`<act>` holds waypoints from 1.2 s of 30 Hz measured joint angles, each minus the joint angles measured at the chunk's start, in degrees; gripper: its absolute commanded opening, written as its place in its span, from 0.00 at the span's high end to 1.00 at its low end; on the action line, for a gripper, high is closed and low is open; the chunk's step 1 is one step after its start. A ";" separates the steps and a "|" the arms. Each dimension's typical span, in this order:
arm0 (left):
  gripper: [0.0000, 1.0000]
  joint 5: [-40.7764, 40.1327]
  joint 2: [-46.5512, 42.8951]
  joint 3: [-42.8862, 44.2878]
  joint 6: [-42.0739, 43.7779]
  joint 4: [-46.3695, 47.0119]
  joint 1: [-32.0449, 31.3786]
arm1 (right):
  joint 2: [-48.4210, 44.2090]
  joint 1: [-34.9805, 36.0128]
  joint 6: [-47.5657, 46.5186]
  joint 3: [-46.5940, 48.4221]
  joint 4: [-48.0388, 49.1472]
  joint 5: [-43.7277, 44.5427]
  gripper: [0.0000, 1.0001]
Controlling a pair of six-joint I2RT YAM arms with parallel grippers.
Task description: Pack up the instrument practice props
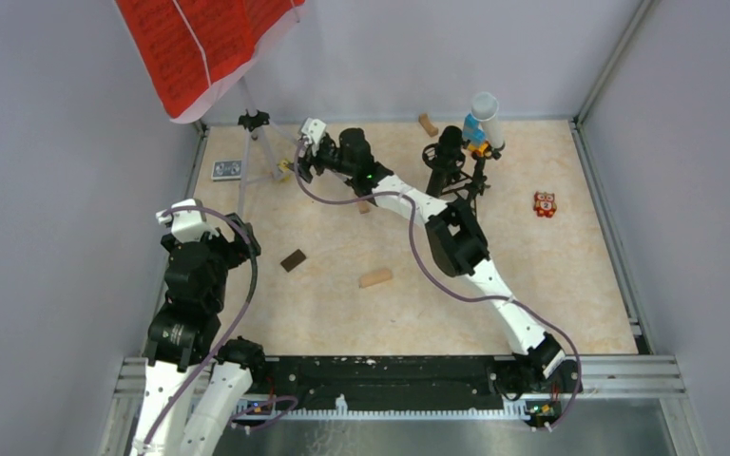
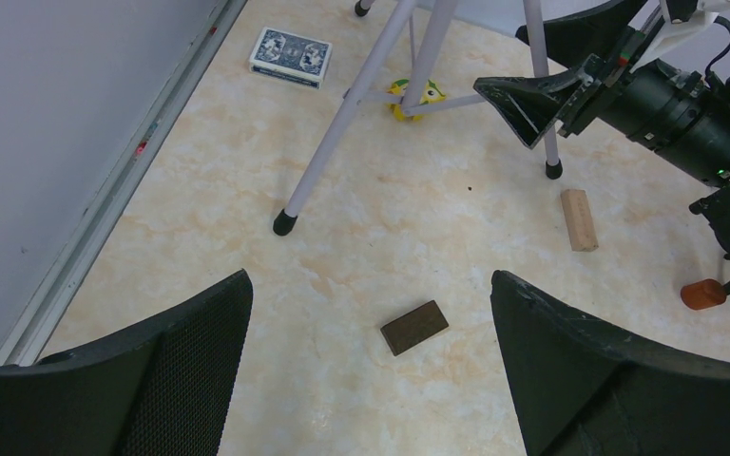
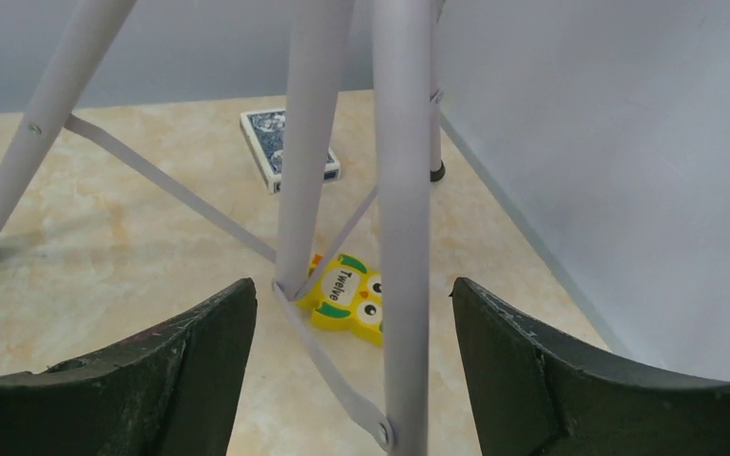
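Right claw [image 3: 352, 296]: your jaws stand spread around one leg of the silver tripod [image 3: 404, 218], apparently just clear of both pads.
Left claw [image 2: 371, 285]: spread wide, holding nothing, above a small dark block [image 2: 414, 327].
Red sheet-music pages [image 1: 200, 43]: atop the tripod, back left, cut off by the top edge.

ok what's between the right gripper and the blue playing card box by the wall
Right wrist view: silver tripod legs stand just ahead of the open right gripper; a yellow owl toy lies beyond them, before the blue card box.
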 measured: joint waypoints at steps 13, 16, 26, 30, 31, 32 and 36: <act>0.01 0.00 0.00 -0.02 0.02 0.00 0.00 | 0.07 1.57 -4.37 -0.17 2.62 8.74 1.00; 0.01 0.00 0.00 -0.02 0.02 0.00 0.00 | -0.94 1.81 -4.98 -2.71 4.59 10.10 1.00; 0.01 0.02 0.00 -0.04 0.02 0.02 0.00 | -19.54 3.21 -6.56 -32.39 9.90 21.62 1.00; 0.01 0.04 0.33 -0.09 0.02 0.20 0.00 | -27.78 3.28 -6.56 -45.13 12.59 26.36 1.00; 0.01 0.04 0.48 -0.11 0.02 0.20 0.00 | -30.27 3.26 -6.49 -48.96 13.49 27.67 1.00; 0.01 0.04 0.57 -0.13 0.04 0.22 0.00 | -31.95 3.26 -6.43 -51.34 13.88 28.76 1.00; 0.01 1.22 1.01 -0.37 0.44 0.52 0.00 | -39.06 3.28 -5.44 -61.44 15.39 32.94 1.00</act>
